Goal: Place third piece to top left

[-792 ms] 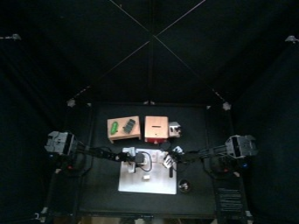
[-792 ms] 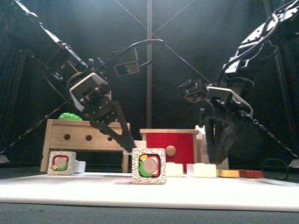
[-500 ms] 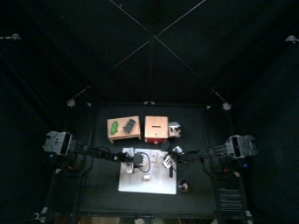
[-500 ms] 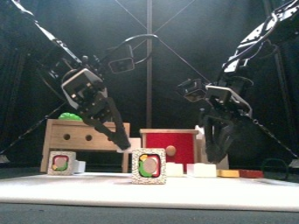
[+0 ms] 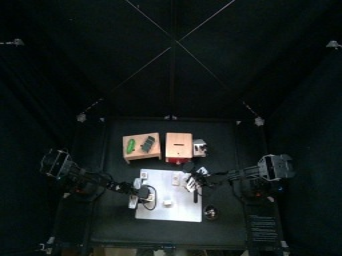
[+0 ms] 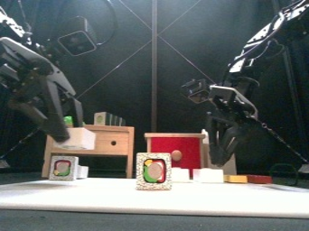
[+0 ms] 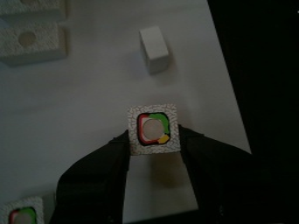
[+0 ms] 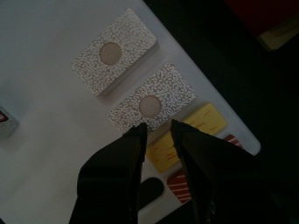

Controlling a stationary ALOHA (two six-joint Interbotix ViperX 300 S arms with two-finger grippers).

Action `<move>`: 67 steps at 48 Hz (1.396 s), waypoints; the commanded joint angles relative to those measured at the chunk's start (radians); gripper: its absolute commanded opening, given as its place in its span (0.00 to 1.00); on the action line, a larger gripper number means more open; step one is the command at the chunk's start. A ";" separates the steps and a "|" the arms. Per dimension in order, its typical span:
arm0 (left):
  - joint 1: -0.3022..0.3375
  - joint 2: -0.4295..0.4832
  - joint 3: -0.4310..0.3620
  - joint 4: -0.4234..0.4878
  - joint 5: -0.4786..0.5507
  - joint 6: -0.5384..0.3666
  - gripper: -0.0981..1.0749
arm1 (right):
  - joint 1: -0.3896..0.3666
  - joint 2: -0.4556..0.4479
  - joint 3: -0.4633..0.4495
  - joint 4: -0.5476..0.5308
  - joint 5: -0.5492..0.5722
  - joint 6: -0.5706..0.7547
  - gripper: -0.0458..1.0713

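White table point(image 6: 241, 200) lies nearest you, with the colourful piece point(image 6: 152, 171) upright at its front. Your left tool point(image 7: 158, 162) hovers to the left of that piece, jaws closed, gripping another. Further back, your right tool point(image 8: 160, 138) hangs with jaws nearly together over two speckled blocks point(image 8: 152, 106).

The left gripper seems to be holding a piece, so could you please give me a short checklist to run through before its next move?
1. Left gripper jaws closed: ok, shut on the piece in the left wrist view.
2. Colourful square piece held: ok, it is in the air above the white board, between the fingertips.
3. Piece sits at the board's top left: not yet, it is still in the gripper.
4. Small white block clear of the piece: ok, apart from it.
5. Right gripper out of the way: ok, it hovers over the two speckled tiles on its own side.
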 commanded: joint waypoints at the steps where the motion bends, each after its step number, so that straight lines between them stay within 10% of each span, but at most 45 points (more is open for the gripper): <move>1: -0.003 -0.035 0.018 -0.037 -0.005 0.000 0.72 | 0.002 -0.015 -0.023 0.000 -0.003 0.003 0.67; 67: 0.081 -0.044 0.130 -0.048 -0.072 0.002 0.72 | -0.003 0.006 -0.031 0.002 -0.003 0.000 0.67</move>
